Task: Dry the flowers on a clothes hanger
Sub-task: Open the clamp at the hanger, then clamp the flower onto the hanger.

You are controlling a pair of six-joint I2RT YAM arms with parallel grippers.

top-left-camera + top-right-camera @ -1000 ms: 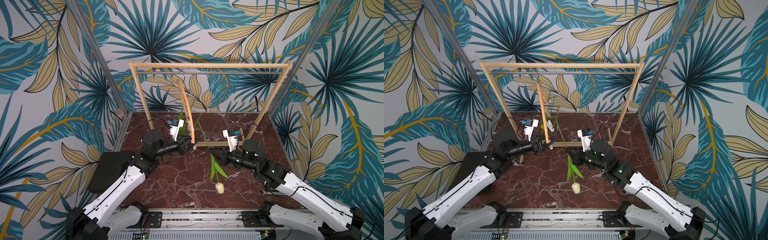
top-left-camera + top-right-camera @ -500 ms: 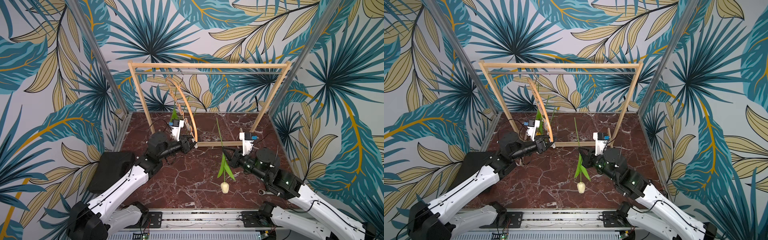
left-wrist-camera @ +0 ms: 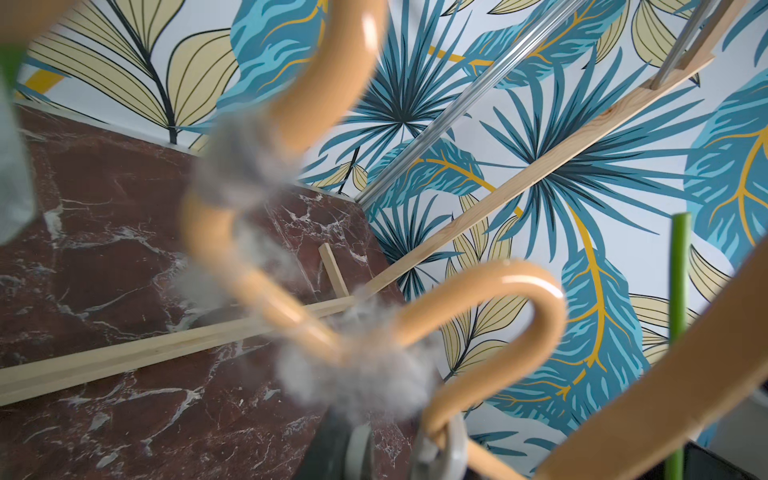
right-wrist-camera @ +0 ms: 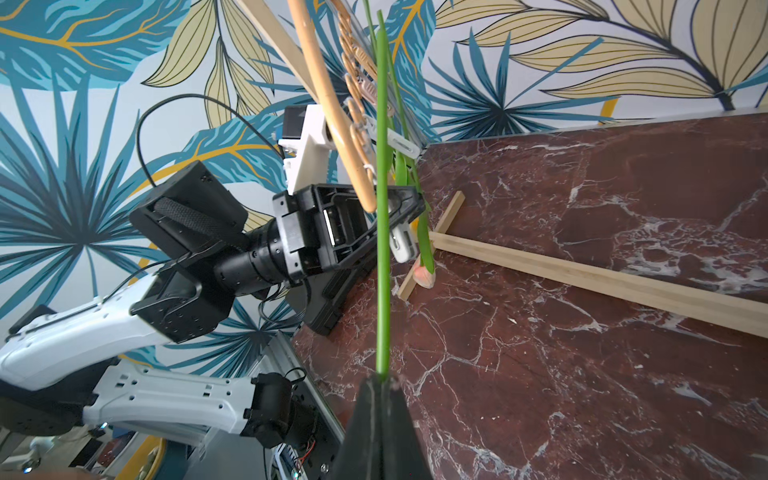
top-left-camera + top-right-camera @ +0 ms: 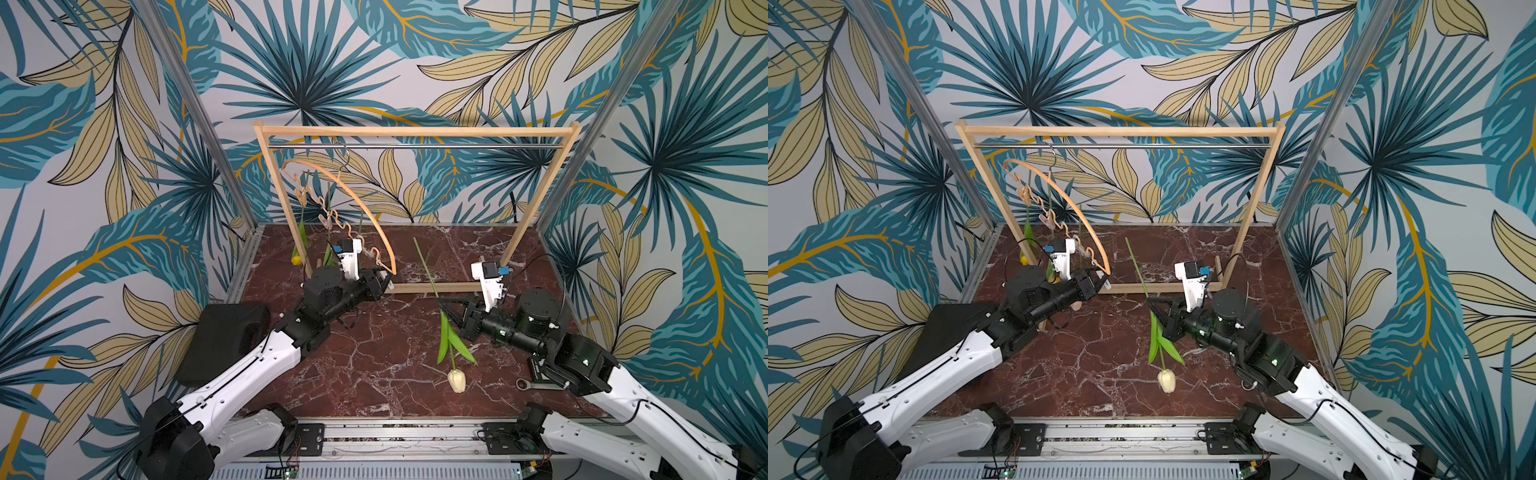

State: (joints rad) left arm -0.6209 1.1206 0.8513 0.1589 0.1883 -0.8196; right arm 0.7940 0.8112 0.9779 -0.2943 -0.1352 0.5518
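The right gripper point(image 5: 441, 300) is pressed shut on the green stem of the cream-white tulip point(image 5: 444, 340), right of centre above the marble table point(image 5: 374, 357). The closed head hangs toward the near edge, and the bare stem end points up and toward the far side. The left gripper point(image 5: 386, 279) is closed on the low, near end of the clothes hanger point(image 5: 353, 193). A white clip point(image 4: 402, 245) sits at its fingertips, but I cannot tell whether they squeeze the clip or the wood beside it. The hanger's hook is on the metal rail point(image 5: 415, 146) of the wooden rack point(image 5: 415, 132), near the rail's left end. The hanger is swung so that it slopes down toward the near side. A yellow tulip point(image 5: 296, 259) hangs head-down from its far end, and a pink tulip point(image 4: 424, 274) hangs closer to the left gripper.

The step in hand looks like bringing the cream-white stem to that near clip. To do it well:

- Carry the tulip left with its head down, and aim the upper stem, not the leaves, at the clip's mouth.
- Approach slowly from the right, because the thin stem is likely to bend and sway.
- Hold the hanger steady with the left arm, so the hook does not slide and the hung tulips do not get knocked.
- Release the stem only once the clip visibly bites it.
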